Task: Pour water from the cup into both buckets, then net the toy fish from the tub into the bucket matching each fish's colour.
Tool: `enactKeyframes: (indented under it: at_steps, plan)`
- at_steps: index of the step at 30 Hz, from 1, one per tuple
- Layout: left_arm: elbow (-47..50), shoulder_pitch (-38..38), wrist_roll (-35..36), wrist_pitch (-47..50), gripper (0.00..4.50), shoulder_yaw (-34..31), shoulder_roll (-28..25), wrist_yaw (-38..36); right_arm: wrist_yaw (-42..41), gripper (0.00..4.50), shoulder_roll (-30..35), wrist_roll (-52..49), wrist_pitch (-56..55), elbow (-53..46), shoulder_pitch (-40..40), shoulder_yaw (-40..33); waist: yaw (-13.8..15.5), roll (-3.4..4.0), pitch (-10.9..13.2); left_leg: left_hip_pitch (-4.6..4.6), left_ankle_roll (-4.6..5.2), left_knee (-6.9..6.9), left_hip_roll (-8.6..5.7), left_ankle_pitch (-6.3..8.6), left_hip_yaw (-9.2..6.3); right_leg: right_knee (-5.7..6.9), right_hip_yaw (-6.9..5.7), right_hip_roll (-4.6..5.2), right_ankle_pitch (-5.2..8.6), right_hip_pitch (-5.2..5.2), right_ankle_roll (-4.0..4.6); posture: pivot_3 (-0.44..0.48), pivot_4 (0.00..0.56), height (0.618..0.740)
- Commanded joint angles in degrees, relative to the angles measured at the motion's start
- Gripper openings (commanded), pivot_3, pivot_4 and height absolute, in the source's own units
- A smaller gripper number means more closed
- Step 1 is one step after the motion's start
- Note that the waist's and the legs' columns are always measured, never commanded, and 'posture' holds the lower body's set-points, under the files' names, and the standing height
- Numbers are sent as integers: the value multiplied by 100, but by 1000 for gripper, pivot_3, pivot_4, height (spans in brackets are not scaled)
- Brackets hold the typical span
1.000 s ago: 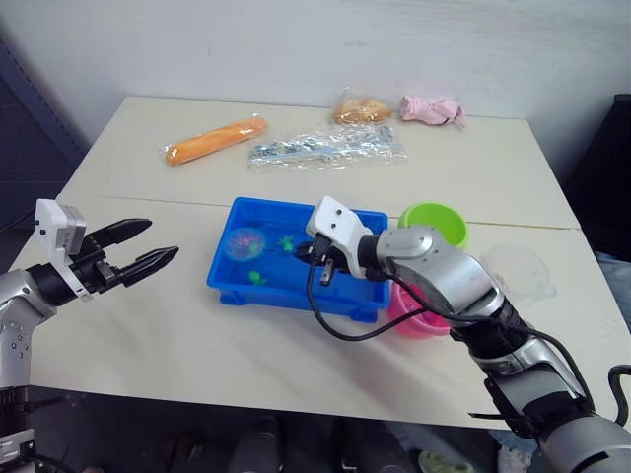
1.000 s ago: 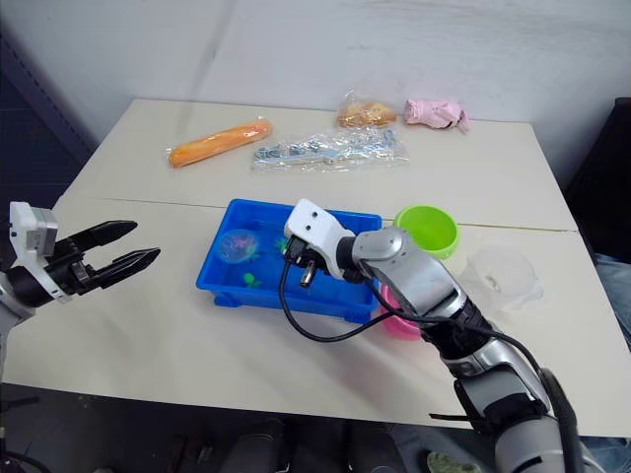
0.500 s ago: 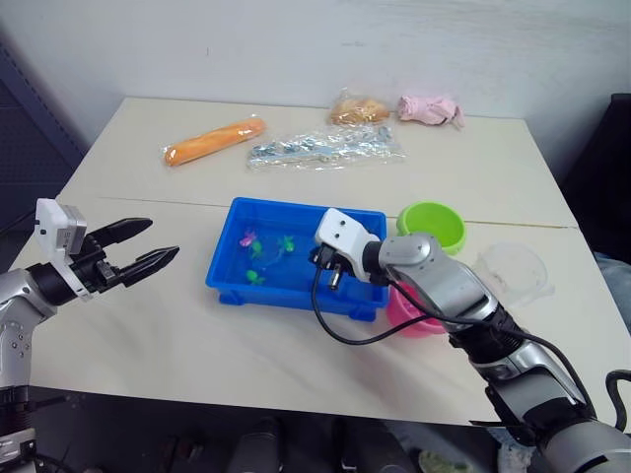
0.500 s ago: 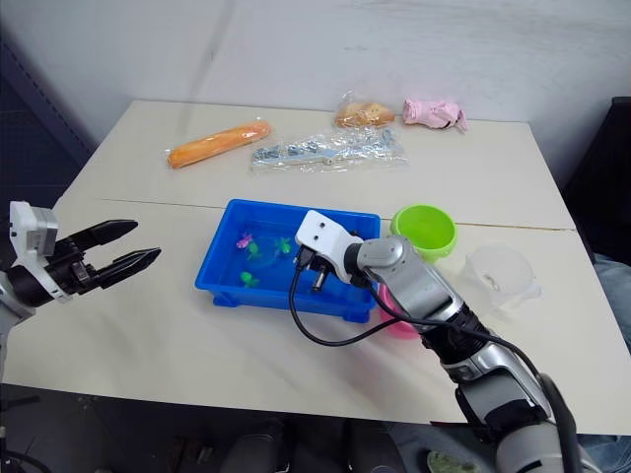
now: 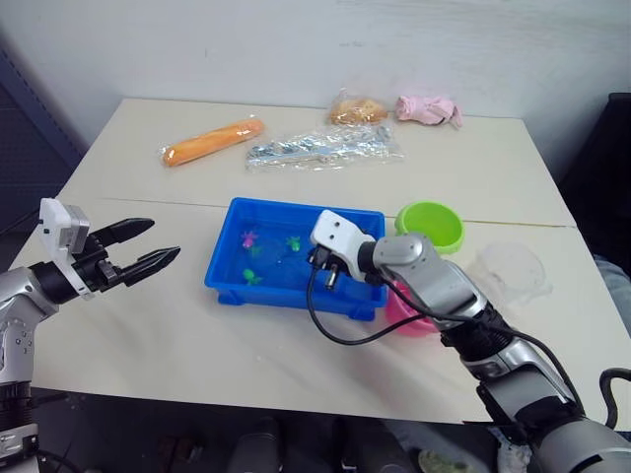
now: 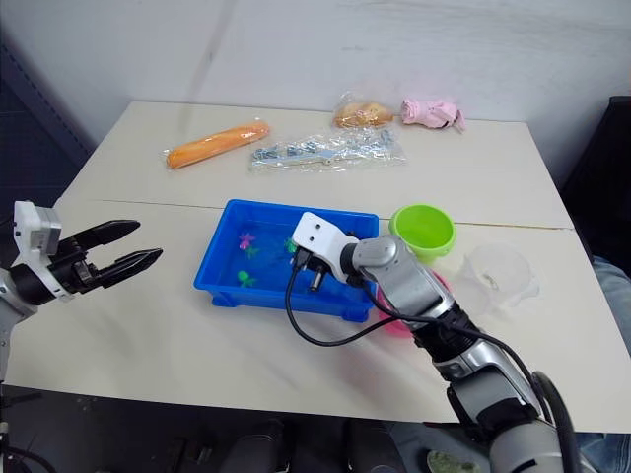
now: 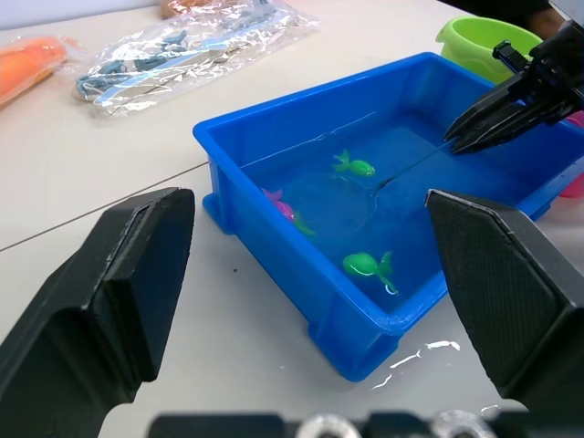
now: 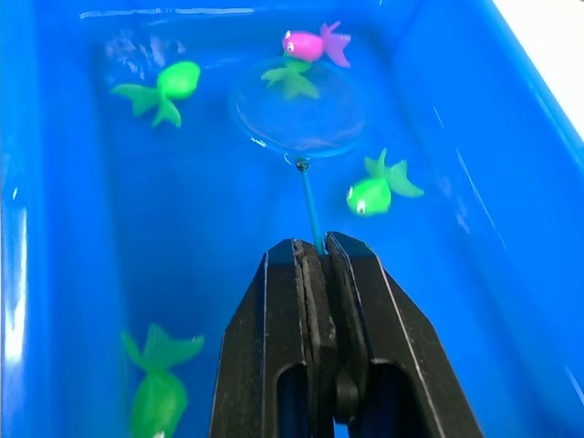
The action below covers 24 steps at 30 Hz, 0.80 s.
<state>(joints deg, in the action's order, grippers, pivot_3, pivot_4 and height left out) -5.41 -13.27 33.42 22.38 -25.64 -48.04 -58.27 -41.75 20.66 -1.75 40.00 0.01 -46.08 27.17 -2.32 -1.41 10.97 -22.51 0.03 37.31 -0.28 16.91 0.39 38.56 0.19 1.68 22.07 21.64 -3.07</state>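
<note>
Now, nearest me, my left gripper [image 5: 153, 258] hovers with fingers spread wide over the worktop [image 5: 148, 325], well left of the tub [image 5: 229, 279]. My right gripper [image 8: 315, 251] pinches the net [image 8: 297, 114] handle; the hoop lies straight ahead along the fingers, submerged, a green fish [image 8: 290, 76] at its far rim, a pink fish [image 8: 315, 44] just beyond.

Orange roll [image 5: 214, 141], clear bag [image 5: 322, 149]
</note>
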Motion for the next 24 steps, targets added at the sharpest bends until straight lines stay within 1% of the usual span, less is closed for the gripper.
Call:
enactKeyframes:
  at_steps: [1, 16, 24]
  plan:
    - [13, -47, -10, -107, 4356, -74, -92, -40, -26, 0, -117, 66, -156, -36, -128, -64, -1, 0, 0, 0, 0, 0, 0, 0, 0, 0, 0, 0, 0, 0, 0, 0, 150, 740]
    - [9, -5, 3, -117, 4356, -108, -106, -53, 70, 0, -513, 287, -333, 373, -221, -127, -84, 0, 0, 1, -3, 0, 0, -2, 0, 9, 0, 0, 0, 1, 0, 0, 150, 740]
    - [53, 12, 17, -89, 4356, -125, -123, -53, -195, 0, -491, 273, -13, 423, -394, -88, -86, 0, 0, 2, -4, -1, 0, -2, 0, 11, -1, 0, 0, 3, 0, 0, 150, 740]
